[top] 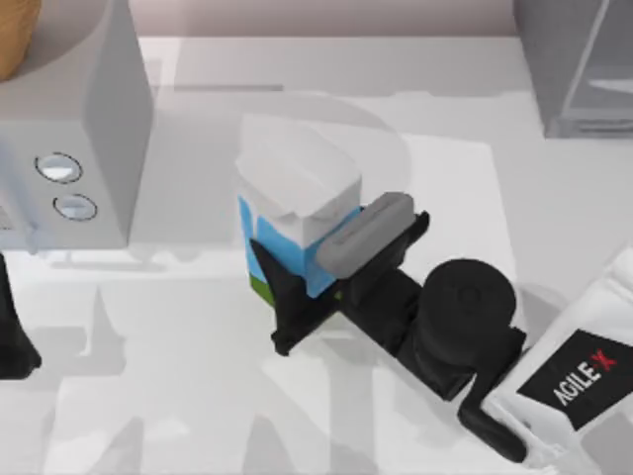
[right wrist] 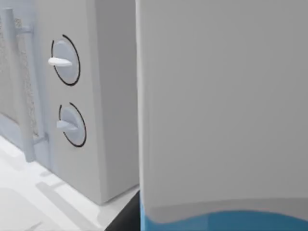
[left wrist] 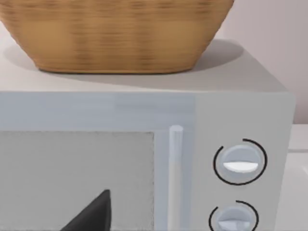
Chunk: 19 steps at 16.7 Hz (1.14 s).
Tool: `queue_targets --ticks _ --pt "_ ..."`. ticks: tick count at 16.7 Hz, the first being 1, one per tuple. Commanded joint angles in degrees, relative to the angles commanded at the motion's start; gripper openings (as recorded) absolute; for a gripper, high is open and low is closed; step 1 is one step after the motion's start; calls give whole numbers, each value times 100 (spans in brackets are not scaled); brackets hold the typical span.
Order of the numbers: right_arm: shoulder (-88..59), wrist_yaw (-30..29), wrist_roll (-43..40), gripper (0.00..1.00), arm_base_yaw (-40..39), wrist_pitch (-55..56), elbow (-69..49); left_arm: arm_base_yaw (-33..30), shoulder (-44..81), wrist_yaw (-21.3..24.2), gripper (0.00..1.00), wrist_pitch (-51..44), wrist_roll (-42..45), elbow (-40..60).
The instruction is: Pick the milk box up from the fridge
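Observation:
The milk box [top: 297, 183], white gabled top over blue sides with a green patch at its base, is upright over the middle of the table. My right gripper [top: 321, 259] is shut on it from the lower right, one black finger along its near blue face. In the right wrist view the box's white top [right wrist: 221, 106] sits very close, with a blue strip beneath it. The fridge [top: 579, 69], dark grey with a pale translucent panel, stands at the far right, well apart from the box. My left gripper [top: 15, 341] is parked at the left edge; one dark fingertip [left wrist: 91, 214] shows.
A light grey box with two round dials [top: 74, 139] stands at the far left, its dials [left wrist: 239, 163] facing my left wrist. A woven basket [left wrist: 115, 33] rests on top of it. Bare white table [top: 178, 396] lies in front, between the arms.

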State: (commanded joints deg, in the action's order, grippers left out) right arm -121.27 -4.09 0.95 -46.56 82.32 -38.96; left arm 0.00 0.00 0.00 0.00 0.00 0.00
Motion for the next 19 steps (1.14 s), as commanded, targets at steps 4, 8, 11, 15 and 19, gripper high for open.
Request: queue_targets --ticks 4,8,11,15,19 --pt "0 0 0 30 0 0 0 0 0 0 100 0 0 0" --pt "0 0 0 60 0 0 0 0 0 0 100 0 0 0" --pt "0 0 0 83 0 0 0 0 0 0 100 0 0 0" --pt "0 0 0 100 0 0 0 0 0 0 100 0 0 0" --pt "0 0 0 100 0 0 0 0 0 0 100 0 0 0"
